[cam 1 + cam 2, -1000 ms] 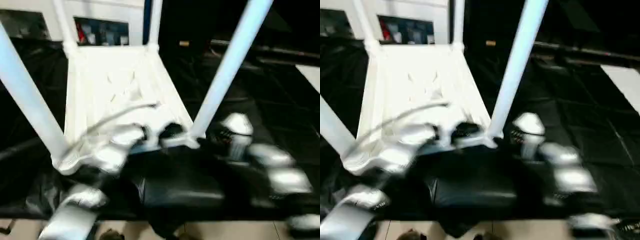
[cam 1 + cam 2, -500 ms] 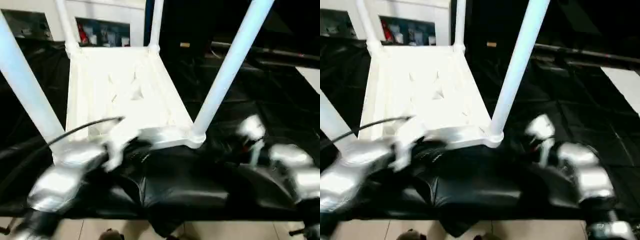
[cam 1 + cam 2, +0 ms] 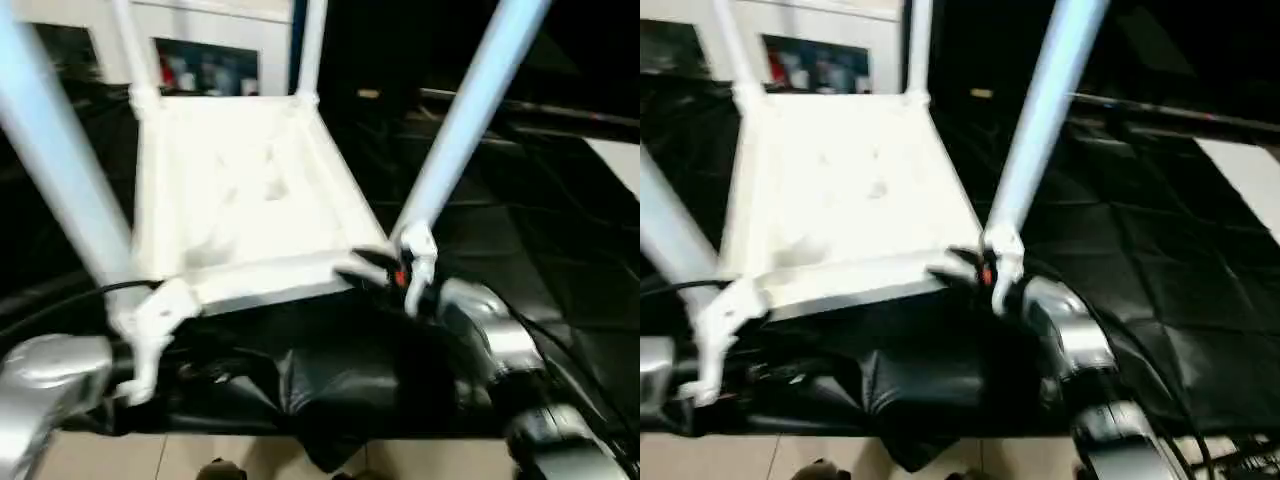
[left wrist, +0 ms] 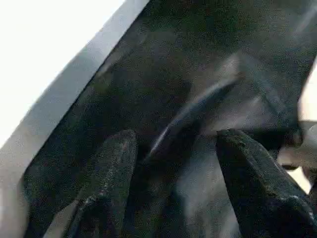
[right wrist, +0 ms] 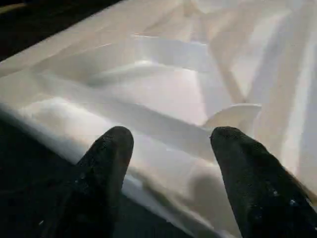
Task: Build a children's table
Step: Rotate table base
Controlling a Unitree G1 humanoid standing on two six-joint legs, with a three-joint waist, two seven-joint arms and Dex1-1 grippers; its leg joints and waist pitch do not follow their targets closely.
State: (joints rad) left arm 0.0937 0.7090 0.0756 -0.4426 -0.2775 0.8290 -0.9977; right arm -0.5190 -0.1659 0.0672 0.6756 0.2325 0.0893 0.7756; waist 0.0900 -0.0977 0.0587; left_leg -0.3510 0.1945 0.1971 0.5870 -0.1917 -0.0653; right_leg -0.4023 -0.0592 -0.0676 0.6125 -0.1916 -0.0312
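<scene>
Upturned tabletop [image 3: 240, 190], four legs [image 3: 465, 115] socketed, ribs skyward.
Both grippers, left [image 4: 171, 163] and right [image 5: 166, 148], spread wide, gripping nothing, at its near rim.

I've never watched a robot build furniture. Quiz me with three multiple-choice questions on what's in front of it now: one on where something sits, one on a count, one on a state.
1. What does the upside-down tabletop lie on?
A. black sheeting
B. a wooden bench
C. green carpet

2. How many legs stand in the tabletop's corner sockets?
A. one
B. two
C. four

3. How are the right gripper's fingers?
A. spread apart, holding nothing
C. shut on a leg
B. clamped on a screwdriver

Answers:
1 A: black sheeting surrounds the white tabletop on all sides.
2 C: the near left leg, near right leg, far left leg and far right leg each rise from a corner.
3 A: the right wrist view shows two black fingers apart over the ribbed underside, nothing between them.
</scene>
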